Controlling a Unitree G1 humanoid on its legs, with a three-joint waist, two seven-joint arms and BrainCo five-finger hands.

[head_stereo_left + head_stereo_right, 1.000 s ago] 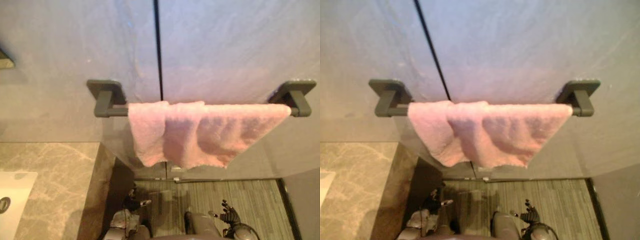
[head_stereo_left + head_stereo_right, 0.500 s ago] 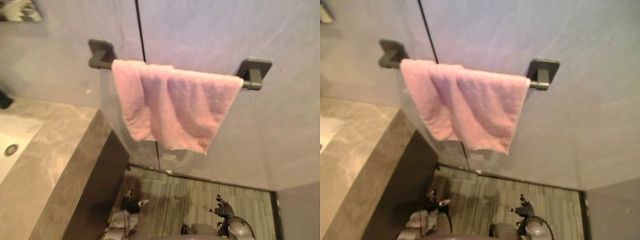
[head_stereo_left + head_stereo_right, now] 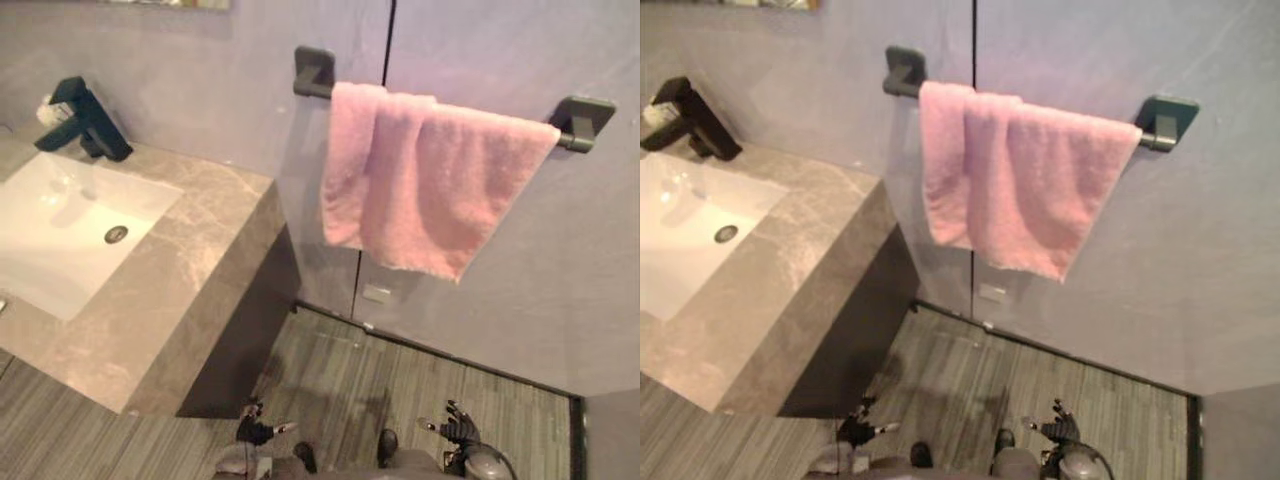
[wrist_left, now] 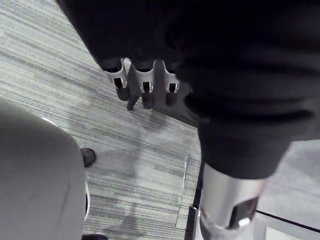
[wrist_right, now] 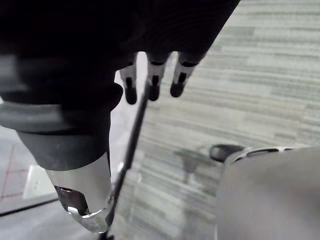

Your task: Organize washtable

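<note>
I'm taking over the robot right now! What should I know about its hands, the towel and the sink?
Left hand: open, holding nothing, hanging low above the floor.
Right hand: open, empty, low above the floor too.
Pink towel: draped over the dark wall rail, a bit bunched at its left end.
Washtable: marble top with a white sink and a black faucet, left of the towel.
Done: the towel looks hung.
Left: probably turn to the washtable and tidy around the sink.
</note>
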